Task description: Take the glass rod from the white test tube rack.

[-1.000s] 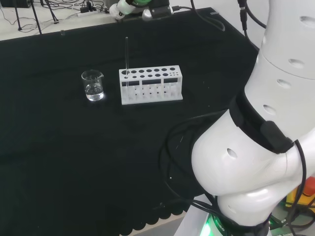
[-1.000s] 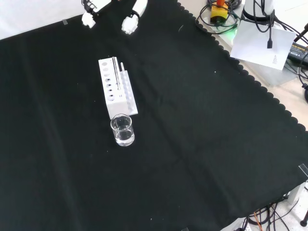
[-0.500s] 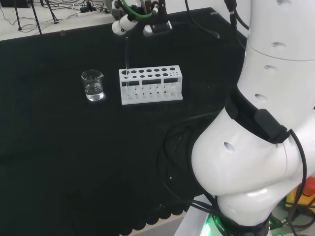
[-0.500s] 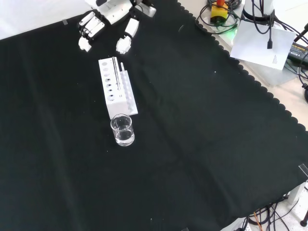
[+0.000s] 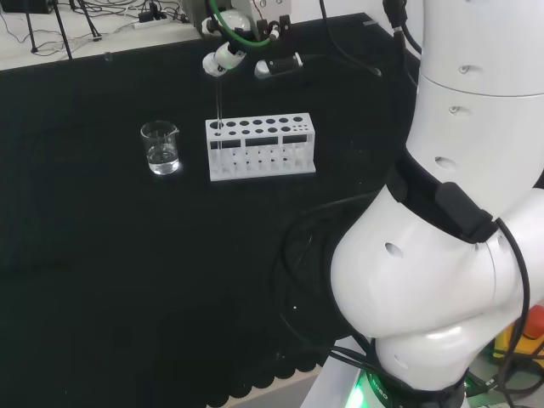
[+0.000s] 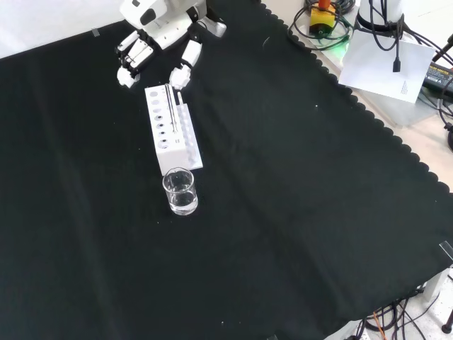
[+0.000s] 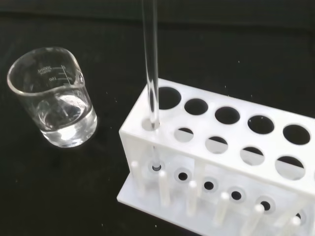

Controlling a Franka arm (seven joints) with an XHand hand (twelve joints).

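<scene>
A thin clear glass rod (image 5: 218, 102) stands upright in the end hole of the white test tube rack (image 5: 259, 146), at the end nearest the beaker. In the front view the rod (image 6: 170, 106) rises from the rack (image 6: 172, 134). My hand (image 6: 159, 18) hangs above the rack's far end, open, with fingers (image 6: 129, 71) and thumb (image 6: 181, 72) spread to either side of the rod's top. In the head view the hand (image 5: 223, 56) is just above the rod's tip. I see no touch. Up close, the rod (image 7: 150, 64) sits in the rack's (image 7: 221, 147) corner hole.
A small glass beaker (image 5: 161, 147) part filled with clear liquid stands beside the rack's rod end, a short gap away; it is nearer the camera in the front view (image 6: 180, 191). The arm's white links (image 5: 450, 212) fill the head view's right. Black cloth (image 6: 297, 212) lies all round.
The hand has come down and in from the bench's far edge to just over the rod's top. Rod, rack and beaker have not moved.
</scene>
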